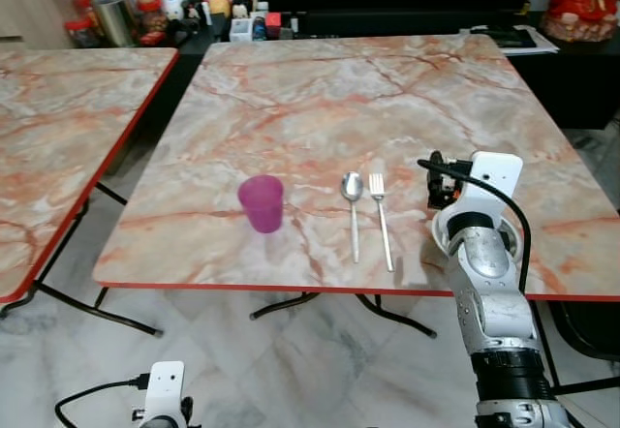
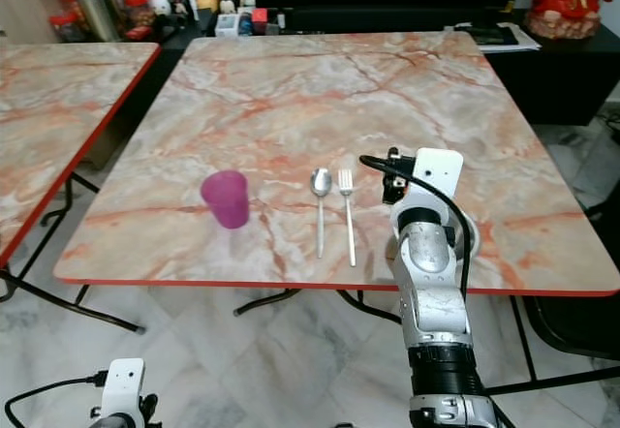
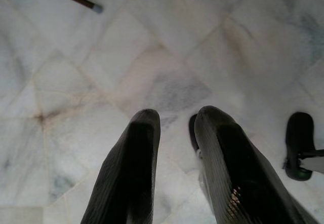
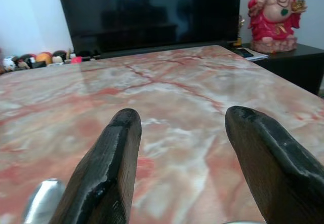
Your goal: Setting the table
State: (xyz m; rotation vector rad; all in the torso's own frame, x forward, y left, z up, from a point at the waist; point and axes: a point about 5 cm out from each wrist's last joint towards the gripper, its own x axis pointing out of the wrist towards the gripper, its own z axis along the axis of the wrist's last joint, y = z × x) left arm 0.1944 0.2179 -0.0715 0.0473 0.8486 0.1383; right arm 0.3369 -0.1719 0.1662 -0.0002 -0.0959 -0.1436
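the right gripper (image 4: 177, 148) is being held over the table's (image 1: 387, 89) near edge, fingers spread apart and empty. just to its left, fork (image 1: 382, 217), spoon (image 1: 353, 207), then purple cup (image 1: 262, 203) are being shown lying.

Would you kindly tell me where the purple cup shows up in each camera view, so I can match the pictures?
Left eye view: the purple cup stands near the table's front edge, left of the spoon.
Right eye view: the same cup, left of the spoon and fork.
Left wrist view: not in it.
Right wrist view: not in it.
Shared landmark of the eye views: the spoon and fork pair.
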